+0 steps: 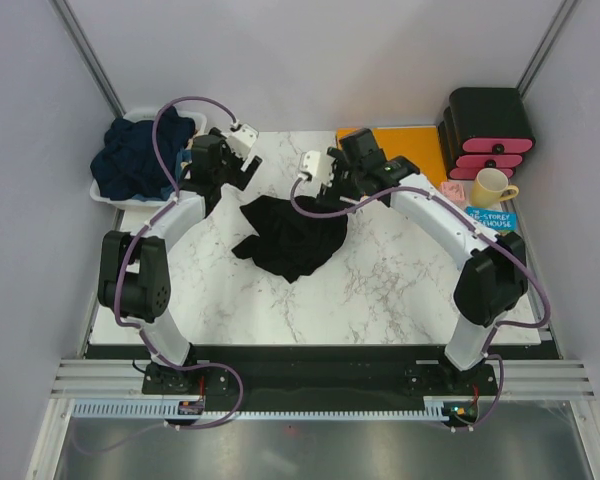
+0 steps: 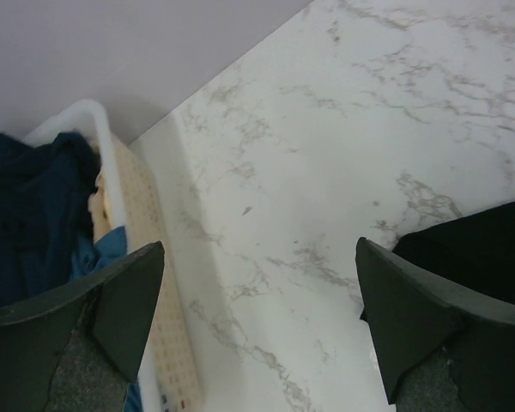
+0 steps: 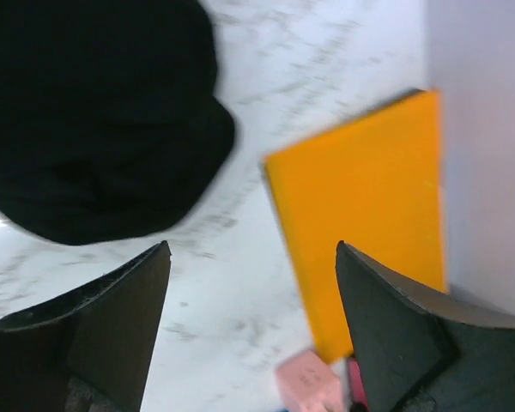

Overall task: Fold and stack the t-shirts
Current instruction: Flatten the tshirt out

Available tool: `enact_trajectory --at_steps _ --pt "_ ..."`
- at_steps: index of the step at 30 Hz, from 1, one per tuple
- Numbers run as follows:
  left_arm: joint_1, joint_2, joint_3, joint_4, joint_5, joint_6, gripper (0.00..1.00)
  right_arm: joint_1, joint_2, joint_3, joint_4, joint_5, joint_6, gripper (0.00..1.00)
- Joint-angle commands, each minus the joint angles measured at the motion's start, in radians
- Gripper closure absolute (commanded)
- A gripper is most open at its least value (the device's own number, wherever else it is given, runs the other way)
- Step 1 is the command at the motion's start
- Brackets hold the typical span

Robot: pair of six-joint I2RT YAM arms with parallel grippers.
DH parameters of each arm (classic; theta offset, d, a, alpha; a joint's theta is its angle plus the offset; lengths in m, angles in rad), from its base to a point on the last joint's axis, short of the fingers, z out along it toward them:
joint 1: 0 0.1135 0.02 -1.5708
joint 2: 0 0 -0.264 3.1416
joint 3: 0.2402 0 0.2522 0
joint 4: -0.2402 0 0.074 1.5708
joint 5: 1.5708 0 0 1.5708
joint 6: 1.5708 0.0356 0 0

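A crumpled black t-shirt (image 1: pixel 292 236) lies in a heap on the marble table, near its middle. It shows in the left wrist view (image 2: pixel 481 253) at the right edge and in the right wrist view (image 3: pixel 94 112) at the top left. Dark navy t-shirts (image 1: pixel 138 155) are piled in a white basket (image 1: pixel 108 197) at the back left; they also show in the left wrist view (image 2: pixel 30 215). My left gripper (image 1: pixel 223 178) is open and empty above bare marble between the basket and the black shirt. My right gripper (image 1: pixel 342 185) is open and empty just behind the black shirt.
A flat orange sheet (image 1: pixel 412 150) lies at the back right, also in the right wrist view (image 3: pixel 360 206). A black and pink drawer unit (image 1: pixel 488 132), a yellow mug (image 1: pixel 491 187), a blue book (image 1: pixel 491 218) and a small pink block (image 3: pixel 307 382) stand by the right wall.
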Motion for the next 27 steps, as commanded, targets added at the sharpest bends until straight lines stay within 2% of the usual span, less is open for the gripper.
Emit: enact_trajectory --at_steps 1,9,17,21,23,24,25,26,27 --pt "0.027 -0.049 0.064 0.006 -0.269 -0.074 0.00 0.039 0.022 -0.009 -0.098 -0.223 0.062 0.14" --pt "0.111 -0.085 0.055 -0.085 -0.334 -0.122 0.00 0.093 0.151 0.064 -0.109 -0.326 0.093 0.16" --pt "0.122 -0.135 0.004 -0.095 -0.342 -0.116 0.00 0.151 0.219 0.098 -0.127 -0.364 0.070 0.16" --pt "0.122 -0.140 -0.006 -0.100 -0.337 -0.120 0.00 0.165 0.248 0.097 -0.129 -0.364 0.073 0.23" --pt "0.122 -0.144 -0.008 -0.100 -0.335 -0.123 0.00 0.167 0.263 0.097 -0.130 -0.346 0.072 0.44" --pt "0.122 -0.146 -0.008 -0.102 -0.335 -0.122 0.00 0.167 0.268 0.097 -0.132 -0.338 0.073 0.69" --pt "0.122 -0.146 -0.009 -0.102 -0.334 -0.123 0.00 0.167 0.271 0.095 -0.133 -0.320 0.070 0.89" --pt "0.122 -0.143 -0.009 -0.100 -0.332 -0.123 0.00 0.168 0.272 0.092 -0.132 -0.308 0.070 1.00" --pt "0.123 -0.143 -0.009 -0.100 -0.332 -0.125 0.00 0.168 0.271 0.094 -0.130 -0.298 0.064 1.00"
